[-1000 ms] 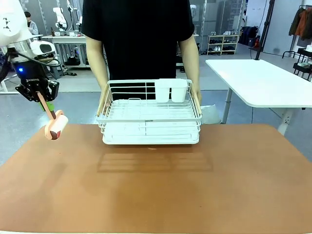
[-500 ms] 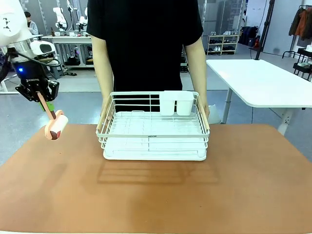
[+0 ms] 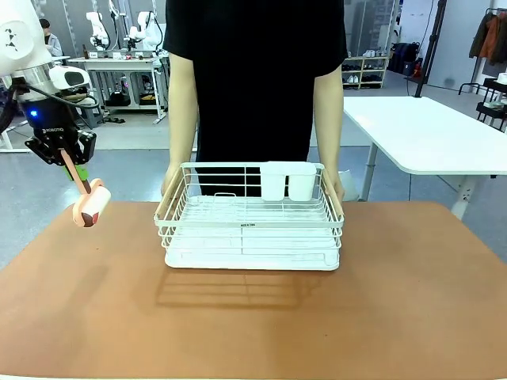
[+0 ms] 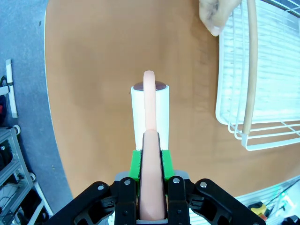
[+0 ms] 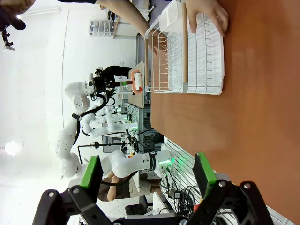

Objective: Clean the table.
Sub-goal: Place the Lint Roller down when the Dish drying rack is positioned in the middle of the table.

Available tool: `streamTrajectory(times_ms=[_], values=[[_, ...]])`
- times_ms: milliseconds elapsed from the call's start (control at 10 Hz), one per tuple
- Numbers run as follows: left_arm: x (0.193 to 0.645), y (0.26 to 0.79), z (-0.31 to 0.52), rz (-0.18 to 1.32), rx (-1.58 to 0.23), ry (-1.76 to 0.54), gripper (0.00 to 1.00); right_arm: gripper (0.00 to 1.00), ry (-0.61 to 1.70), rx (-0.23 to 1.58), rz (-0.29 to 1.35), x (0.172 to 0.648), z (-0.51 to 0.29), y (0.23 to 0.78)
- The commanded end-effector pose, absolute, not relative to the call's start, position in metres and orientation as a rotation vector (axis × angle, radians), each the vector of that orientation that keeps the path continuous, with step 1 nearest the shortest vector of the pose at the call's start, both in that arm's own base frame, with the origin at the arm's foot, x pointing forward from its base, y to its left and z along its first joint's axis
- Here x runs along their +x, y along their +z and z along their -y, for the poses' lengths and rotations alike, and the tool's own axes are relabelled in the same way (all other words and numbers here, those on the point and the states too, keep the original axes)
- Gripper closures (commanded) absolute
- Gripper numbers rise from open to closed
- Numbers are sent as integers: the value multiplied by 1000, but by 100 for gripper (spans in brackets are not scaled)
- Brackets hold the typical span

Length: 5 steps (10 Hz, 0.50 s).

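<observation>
**Roller held at left table edge; rack at far side**

Left gripper pinching the peach handle of a lint roller, pads pressed against the handle on both sides; roller head hanging tilted, down and toward the table's middle, above the left edge of the table. Seen from the left wrist: white roll straight ahead of the fingers, over reddish-brown top, clear of the surface so far as can be told. Right gripper spread wide, green pads well apart and holding nothing, above bare table top.

Near and middle table: bare reddish-brown surface, with the rack's shadow just in front of the rack. Farther back, centred: white wire dish rack with wooden side rails; whether resting on the top or just above it, cannot tell. White cutlery cup hung inside the rack's back wall. Person's hands gripping both ends: one at picture left, one at picture right. Person in black shirt standing at the far edge. Beyond, at right: white table on grey floor, well apart from the brown one.
</observation>
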<state>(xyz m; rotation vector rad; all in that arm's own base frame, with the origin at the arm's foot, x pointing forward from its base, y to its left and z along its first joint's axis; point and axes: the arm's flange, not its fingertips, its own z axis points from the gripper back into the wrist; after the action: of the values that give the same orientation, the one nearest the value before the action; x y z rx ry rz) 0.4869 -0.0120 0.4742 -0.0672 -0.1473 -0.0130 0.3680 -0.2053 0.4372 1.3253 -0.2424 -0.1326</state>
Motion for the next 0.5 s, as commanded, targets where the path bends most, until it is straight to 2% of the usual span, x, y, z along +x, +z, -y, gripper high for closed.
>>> streamTrajectory(times_ms=[0, 400], values=[[487, 476, 9, 149, -52, -28, 79, 0, -133, 1336, 246, 366, 203, 440], [487, 476, 9, 149, -52, -28, 79, 0, -133, 1336, 246, 366, 203, 440]])
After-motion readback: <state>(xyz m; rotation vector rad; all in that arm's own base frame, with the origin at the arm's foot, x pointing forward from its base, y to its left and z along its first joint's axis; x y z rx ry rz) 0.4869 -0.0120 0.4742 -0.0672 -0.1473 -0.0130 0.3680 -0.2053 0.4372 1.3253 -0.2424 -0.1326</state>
